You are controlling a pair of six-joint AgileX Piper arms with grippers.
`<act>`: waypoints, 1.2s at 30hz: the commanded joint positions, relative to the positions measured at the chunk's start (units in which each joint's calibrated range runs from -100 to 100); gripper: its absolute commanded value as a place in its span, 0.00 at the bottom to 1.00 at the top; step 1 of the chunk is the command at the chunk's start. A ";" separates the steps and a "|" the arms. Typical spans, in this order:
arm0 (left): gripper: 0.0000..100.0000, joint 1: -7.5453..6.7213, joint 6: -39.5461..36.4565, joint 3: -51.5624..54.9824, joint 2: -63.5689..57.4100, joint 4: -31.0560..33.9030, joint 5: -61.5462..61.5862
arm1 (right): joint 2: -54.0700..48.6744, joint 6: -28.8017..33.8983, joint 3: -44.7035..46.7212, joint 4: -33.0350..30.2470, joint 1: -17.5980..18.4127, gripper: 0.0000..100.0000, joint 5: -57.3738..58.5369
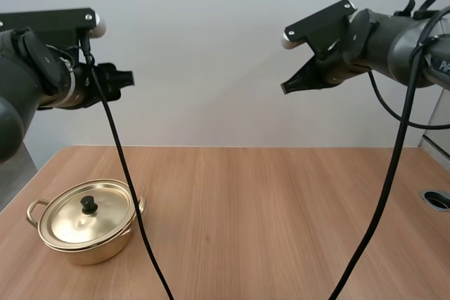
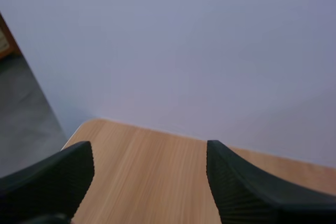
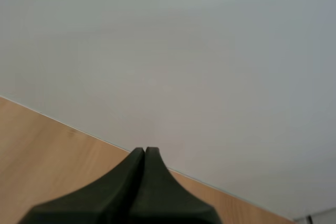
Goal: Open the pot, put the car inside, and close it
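Note:
A gold pot (image 1: 88,228) stands on the wooden table (image 1: 267,216) at the front left, its lid (image 1: 86,212) on, with a black knob (image 1: 88,204) in the middle. My left gripper (image 1: 125,77) hangs high above the pot, well clear of it. Its fingers (image 2: 52,174) stand wide apart in the left wrist view, nothing between them. My right gripper (image 1: 287,88) is raised high over the table's right half. In the right wrist view its fingers (image 3: 142,182) lie together as one dark wedge.
A round grommet hole (image 1: 437,199) sits in the table near the right edge. Bare wood stretches from the pot across the middle and right of the table. A plain wall rises behind the far edge.

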 commanded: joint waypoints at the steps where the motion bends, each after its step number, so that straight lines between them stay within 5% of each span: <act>1: 1.00 -3.29 26.63 1.91 -13.43 -28.62 -9.50 | 0.06 -10.35 12.52 15.00 -9.49 0.00 -17.38; 8: 1.00 -1.81 24.37 4.40 -30.83 -28.59 6.44 | -3.78 -31.95 27.12 40.54 -10.55 0.00 -18.92; 11: 1.00 -3.42 24.37 4.14 -31.95 -27.22 4.22 | -9.39 -43.86 31.55 56.55 -10.55 0.00 -6.95; 13: 1.00 -4.63 23.95 4.14 -31.83 -27.22 2.42 | -14.09 -46.69 33.25 61.14 -10.55 0.00 2.22; 16: 1.00 -9.38 21.75 4.29 -31.83 -20.31 -5.56 | -22.52 -46.59 36.36 63.87 -10.55 0.00 6.89; 18: 1.00 -12.97 15.41 5.72 -32.10 -8.81 -9.08 | -29.97 -46.59 38.64 64.00 -10.55 0.00 2.31; 21: 1.00 -15.68 -2.39 11.07 -34.31 14.92 -10.50 | -41.51 -46.35 42.81 64.00 -10.55 0.00 -5.96; 27: 1.00 -14.90 -35.26 25.58 -43.03 49.38 -6.89 | -46.56 -44.45 48.76 64.02 -10.55 0.00 3.77; 33: 1.00 -14.45 -37.86 37.94 -47.94 52.17 -5.63 | -46.56 -41.57 48.76 61.79 -10.55 0.00 10.48; 36: 1.00 -14.37 -37.97 47.85 -48.55 51.95 -24.73 | -46.26 -35.22 49.05 56.07 -10.55 0.00 6.14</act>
